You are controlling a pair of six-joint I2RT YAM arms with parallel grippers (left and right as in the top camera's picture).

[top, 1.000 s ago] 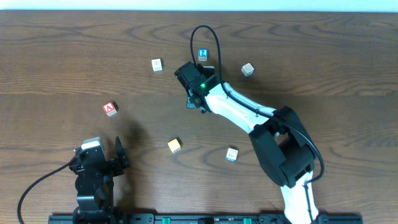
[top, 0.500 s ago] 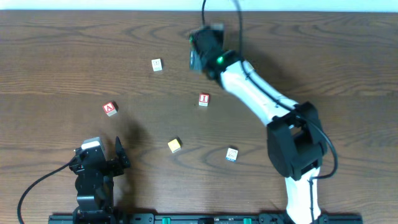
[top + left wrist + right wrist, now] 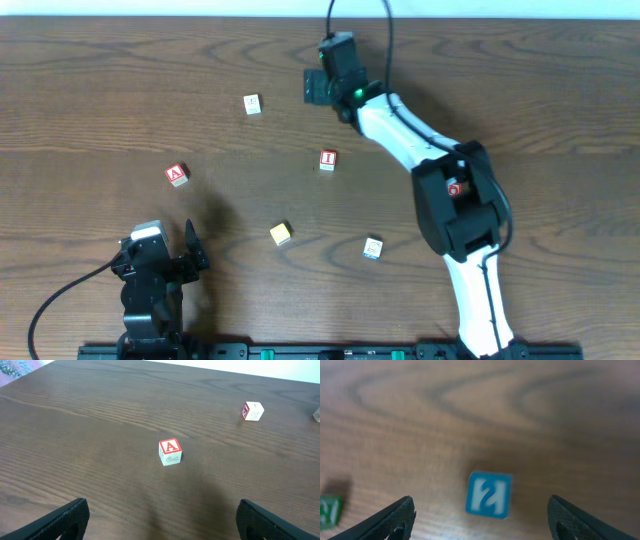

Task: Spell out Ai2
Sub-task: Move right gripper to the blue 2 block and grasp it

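The red-faced "A" block point(image 3: 177, 174) lies at the left; it also shows in the left wrist view point(image 3: 170, 452). The red "I" block point(image 3: 327, 159) lies near the middle. The blue "2" block point(image 3: 489, 495) lies on the table between my right gripper's point(image 3: 480, 516) open fingers; in the overhead view it is hidden under that gripper point(image 3: 318, 88) at the far centre. My left gripper point(image 3: 162, 522) is open and empty, low at the near left point(image 3: 192, 250), well short of the "A" block.
A white block point(image 3: 252, 104) point(image 3: 252, 411) lies far left of centre. A yellow block point(image 3: 281, 234) and a pale block point(image 3: 373, 248) lie near the front. A green-faced block point(image 3: 329, 510) sits left of the "2" block.
My right gripper let go of the "I" block near the middle of the table and swung to the far centre over the "2" block. The left arm has not moved.
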